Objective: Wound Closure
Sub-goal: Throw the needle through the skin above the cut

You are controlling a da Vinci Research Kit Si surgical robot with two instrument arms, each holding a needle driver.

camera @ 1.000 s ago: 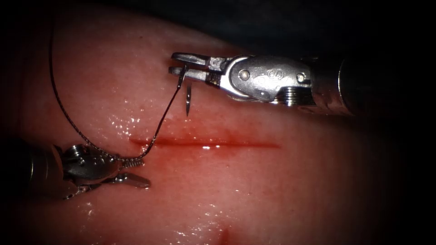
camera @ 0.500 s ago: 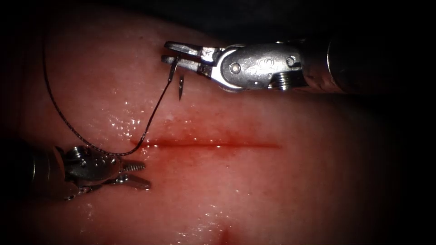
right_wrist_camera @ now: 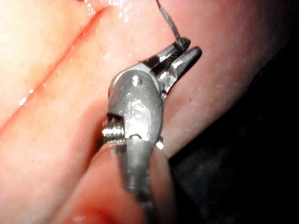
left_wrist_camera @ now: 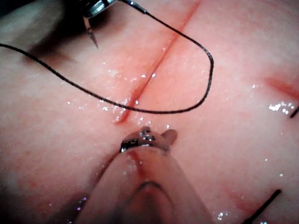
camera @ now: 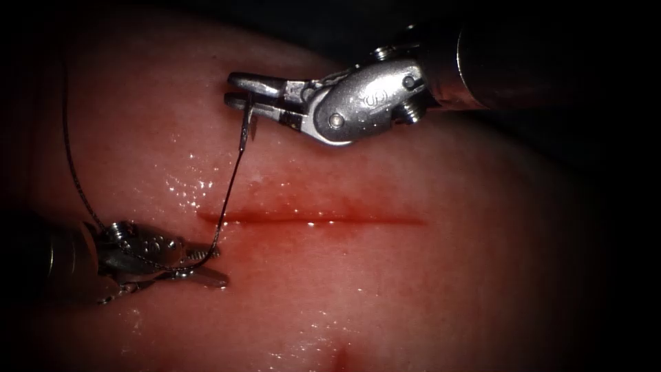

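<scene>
The needle (camera: 246,131) is held in the right claw (camera: 242,91), above the tissue (camera: 427,289) and free of it, on the far side of the cut (camera: 310,218) and over its left part. It is gripped near the end where the thread (camera: 231,186) is attached, and its sharp tip hangs down toward the tissue without touching it. In the left wrist view the tip (left_wrist_camera: 92,38) is seen clear of the surface.

The needle is judged to be thin, stiff and smooth, so it may turn easily in the claw if it is gripped on its curve without firmness; a hold on the flat body behind the tip or near the thread end seems safer than on the point, which is fragile. The thread is light and limp and is expected to follow any pull. The tissue looks soft and wet with red fluid (camera: 275,207), therefore slippery.

The right claw is closed firmly on the needle. The left claw (camera: 200,265) lies beside the left end of the cut, a little parted, and the thread passes across it; it appears to grip nothing.
</scene>
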